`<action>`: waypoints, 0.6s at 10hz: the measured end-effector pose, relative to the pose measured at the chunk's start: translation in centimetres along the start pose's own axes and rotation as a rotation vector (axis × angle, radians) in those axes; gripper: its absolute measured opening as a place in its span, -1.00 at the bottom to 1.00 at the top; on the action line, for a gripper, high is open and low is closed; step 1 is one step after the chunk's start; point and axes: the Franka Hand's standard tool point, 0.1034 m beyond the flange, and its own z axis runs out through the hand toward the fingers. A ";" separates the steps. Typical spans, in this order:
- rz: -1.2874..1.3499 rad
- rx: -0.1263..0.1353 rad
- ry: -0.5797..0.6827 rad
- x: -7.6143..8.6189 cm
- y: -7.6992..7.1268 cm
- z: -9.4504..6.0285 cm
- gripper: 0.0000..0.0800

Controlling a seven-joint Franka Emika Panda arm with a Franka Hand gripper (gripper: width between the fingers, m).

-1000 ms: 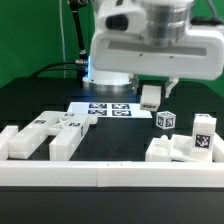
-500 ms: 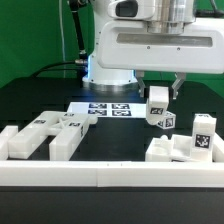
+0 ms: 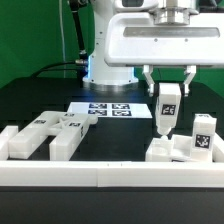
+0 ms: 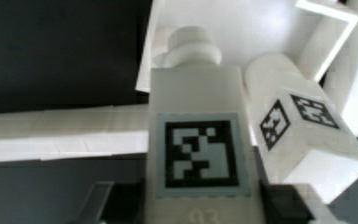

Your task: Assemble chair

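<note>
My gripper (image 3: 168,88) is shut on a white chair post (image 3: 167,112) with a square tag. The post hangs upright just above the cluster of white chair parts (image 3: 188,147) at the exterior view's right. In the wrist view the held post (image 4: 201,120) runs away from the gripper (image 4: 208,203), its tag facing the camera and a round peg at its far end. Beside it lies a tagged white block (image 4: 297,122). More white chair parts (image 3: 45,135) lie at the exterior view's left.
The marker board (image 3: 103,108) lies flat on the black table behind the parts. A white border rail (image 3: 110,176) runs along the front edge. The robot's white base (image 3: 105,70) stands at the back, with a green backdrop behind.
The gripper has carried the post toward the exterior view's right and turned it upright over the right cluster. The parts on the table have not moved.
</note>
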 end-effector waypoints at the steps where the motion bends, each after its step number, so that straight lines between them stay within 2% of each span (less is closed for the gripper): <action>1: -0.005 0.004 0.090 0.2 -0.1 0.0 -0.27; 2: -0.006 0.005 0.203 0.0 0.0 0.0 -0.27; 3: -0.024 -0.003 0.186 -0.9 0.2 0.8 -0.27; 6: -0.063 -0.011 0.179 -0.5 0.5 1.1 -0.27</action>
